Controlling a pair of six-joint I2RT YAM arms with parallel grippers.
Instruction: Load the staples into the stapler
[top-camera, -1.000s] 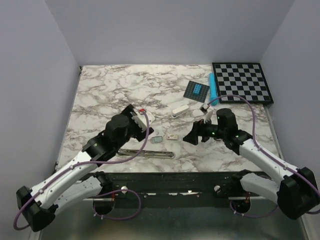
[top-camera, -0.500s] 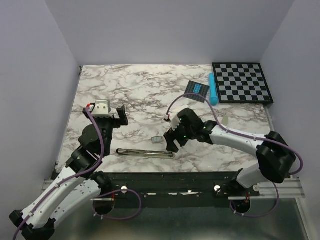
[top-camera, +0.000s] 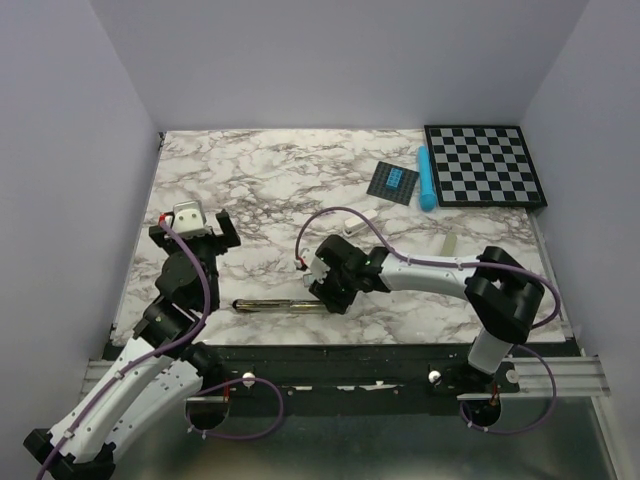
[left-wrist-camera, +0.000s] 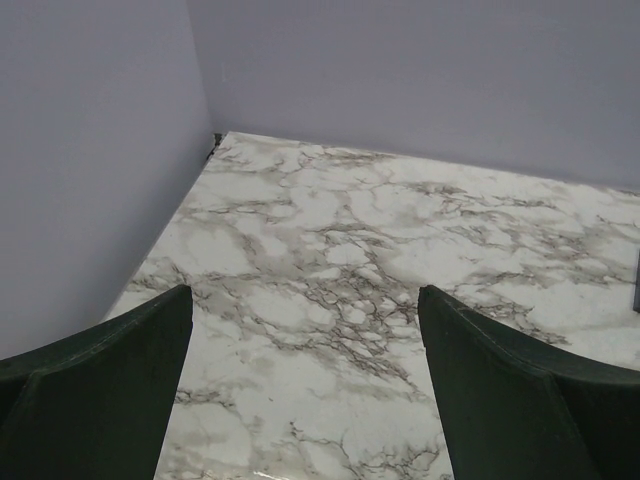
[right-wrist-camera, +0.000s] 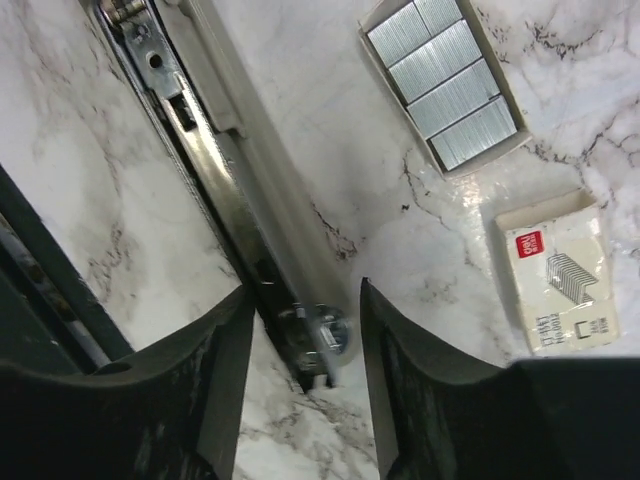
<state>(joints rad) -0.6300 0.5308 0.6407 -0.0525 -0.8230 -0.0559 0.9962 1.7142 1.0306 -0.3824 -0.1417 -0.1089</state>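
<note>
The stapler (top-camera: 285, 306) lies opened out flat near the table's front edge, black with a shiny silver channel (right-wrist-camera: 215, 190). My right gripper (top-camera: 326, 287) is low over its right end. In the right wrist view the gripper (right-wrist-camera: 305, 290) is open, its fingers either side of the stapler's end with gaps on both sides. The staples (right-wrist-camera: 445, 75) lie as grey strips in a small open tray, with their white box (right-wrist-camera: 560, 275) beside it; the box and most of the tray are hidden under the arm in the top view. My left gripper (top-camera: 192, 226) is open and empty, raised at the left (left-wrist-camera: 305, 295).
A white oblong block (top-camera: 352, 226) and a beige bar (top-camera: 452, 243) lie behind the right arm. A blue tube (top-camera: 425, 178), a dark square pad (top-camera: 393, 181) and a chessboard (top-camera: 485, 165) are at the back right. Walls close in on three sides.
My right arm has swung left from the table's right side and come down over the stapler's right end. My left arm has pulled back to the left, away from the stapler.
</note>
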